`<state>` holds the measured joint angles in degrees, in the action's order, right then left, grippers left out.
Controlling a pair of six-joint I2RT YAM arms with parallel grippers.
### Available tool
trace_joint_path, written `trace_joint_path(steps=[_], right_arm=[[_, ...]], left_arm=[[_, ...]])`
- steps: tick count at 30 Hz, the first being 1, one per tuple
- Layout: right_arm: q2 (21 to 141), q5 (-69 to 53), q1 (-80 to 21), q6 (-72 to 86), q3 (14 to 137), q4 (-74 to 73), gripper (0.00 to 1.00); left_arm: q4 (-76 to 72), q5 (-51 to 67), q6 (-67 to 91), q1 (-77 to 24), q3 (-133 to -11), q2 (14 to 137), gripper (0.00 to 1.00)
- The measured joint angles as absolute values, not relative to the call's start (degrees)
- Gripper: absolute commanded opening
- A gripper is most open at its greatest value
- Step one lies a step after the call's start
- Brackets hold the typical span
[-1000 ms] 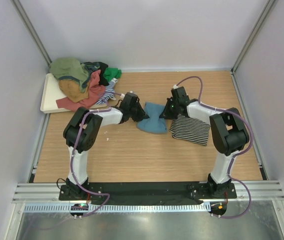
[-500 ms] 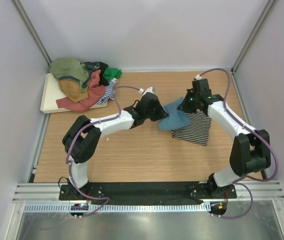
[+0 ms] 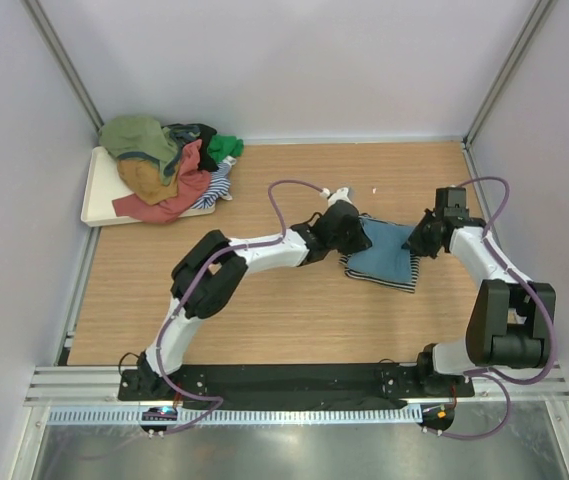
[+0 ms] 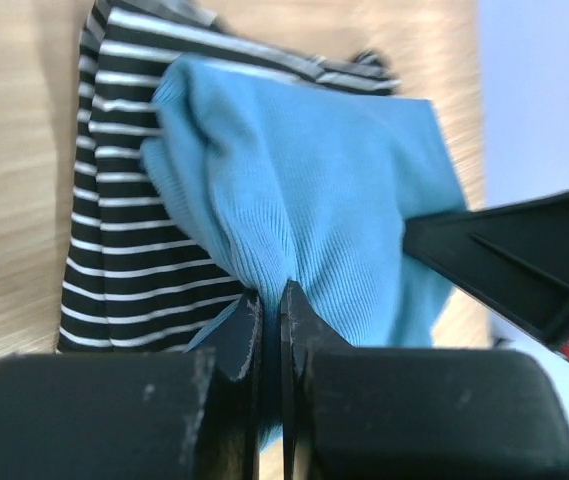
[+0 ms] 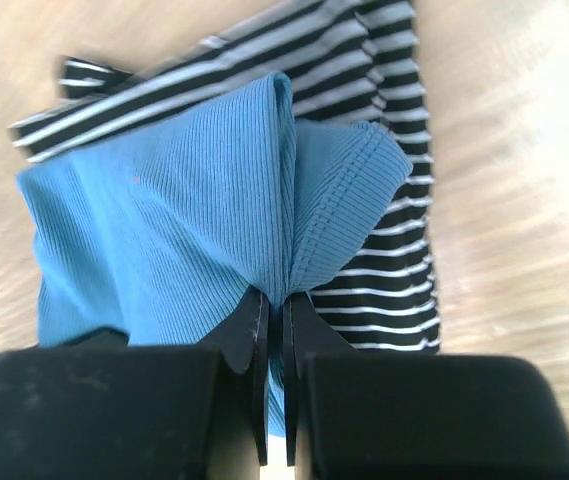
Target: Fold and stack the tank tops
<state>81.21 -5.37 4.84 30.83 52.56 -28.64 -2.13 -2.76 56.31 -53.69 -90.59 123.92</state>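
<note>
At the far left of the wooden table [image 3: 264, 310], the heap of mixed-colour cloth tank tops [image 3: 159, 165] lies untouched on its white tray [image 3: 99, 195]. Right of centre, the left gripper [image 3: 352, 232] and the right gripper [image 3: 422, 240], each clamped on an edge of the plain teal-blue ribbed tank top [image 3: 386, 252], have carried it onto the folded black-and-white striped tank top [image 3: 384, 281]. Only the release appears outstanding.

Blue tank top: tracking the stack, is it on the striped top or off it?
On it: the blue tank top lies folded over the striped top, with the left gripper and right gripper pinching its edges.

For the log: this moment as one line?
left gripper: shut on blue tank top | right gripper: shut on it | placement: over striped tank top
</note>
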Motion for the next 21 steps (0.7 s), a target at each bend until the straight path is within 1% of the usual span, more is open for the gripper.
trace_joint_path(steps=[1, 2, 3, 4, 5, 6, 7, 8, 9, 11, 12, 15, 18, 19, 20, 21], right_arm=[[81.2, -5.3, 5.2, 31.0, 51.3, -28.4, 0.09], [81.3, -5.2, 5.5, 31.2, 50.5, -28.2, 0.13], [81.4, -5.2, 5.8, 31.4, 50.0, -28.1, 0.23], [81.8, -5.2, 6.0, 31.7, 49.8, -28.0, 0.27], [82.4, -5.1, 6.1, 31.9, 49.8, -27.6, 0.32], [83.0, -4.8, 6.2, 32.0, 49.8, -27.0, 0.38], [83.4, -4.3, 6.2, 32.1, 49.7, -26.5, 0.41], [83.7, -3.8, 6.2, 32.2, 49.7, -26.1, 0.45], [83.7, -3.4, 6.2, 32.3, 49.6, -25.7, 0.49], [83.6, -2.0, 6.2, 32.5, 49.6, -25.0, 0.51], [83.5, -1.6, 6.2, 32.5, 49.6, -24.7, 0.50], [83.1, 0.0, 6.2, 32.6, 49.6, -24.1, 0.51], [83.0, 1.2, 6.2, 32.7, 50.1, -24.4, 0.57], [83.0, 1.4, 6.2, 32.8, 50.3, -24.6, 0.57], [82.9, 1.5, 6.2, 32.9, 50.4, -24.9, 0.62], [82.7, 1.7, 6.2, 33.1, 50.4, -25.3, 0.64]], left_arm=[[-2.3, -2.8, 56.4, -54.0, -90.6, 124.9, 0.00], [-2.3, -2.9, 56.4, -54.2, -90.6, 125.7, 0.04], [-2.3, -2.9, 56.6, -54.4, -90.6, 126.6, 0.09], [-2.3, -3.0, 56.6, -54.5, -90.6, 127.2, 0.17], [-2.3, -3.2, 56.6, -54.7, -90.6, 127.5, 0.35], [-2.3, -3.6, 56.4, -54.9, -90.6, 127.6, 0.42], [-2.3, -4.2, 56.3, -55.0, -90.6, 127.6, 0.47], [-2.3, -5.0, 56.2, -55.1, -90.6, 127.6, 0.55], [-2.3, -5.6, 56.1, -55.2, -90.6, 127.5, 0.57], [-2.1, -6.9, 55.2, -55.4, -90.6, 127.5, 0.64], [-1.8, -7.6, 54.8, -55.6, -90.6, 127.5, 0.65], [-1.4, -9.0, 53.7, -55.9, -90.6, 127.2, 0.66], [0.6, -9.3, 52.8, -55.8, -91.9, 127.1, 0.66], [1.1, -9.3, 52.5, -55.8, -92.4, 127.1, 0.66], [1.2, -9.3, 52.3, -55.7, -92.9, 127.1, 0.66], [1.2, -9.3, 52.2, -55.7, -93.1, 127.1, 0.67]])
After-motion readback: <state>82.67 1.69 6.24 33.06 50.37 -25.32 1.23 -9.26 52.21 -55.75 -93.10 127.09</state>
